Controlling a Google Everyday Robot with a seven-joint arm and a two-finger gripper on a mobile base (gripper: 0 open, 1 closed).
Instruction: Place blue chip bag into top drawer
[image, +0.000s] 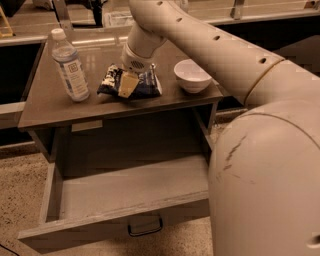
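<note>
Gripper (130, 84) sits right over the blue chip bag (149, 86) on the cabinet top. The bag's print shows beside the gripper, white and black patches, but no word can be made out. Farther from the gripper, on the side away from the white bowl (192, 76), the water bottle (71, 67) carries a pale label with a small dark square mark. No letters or numbers are readable there either.
</note>
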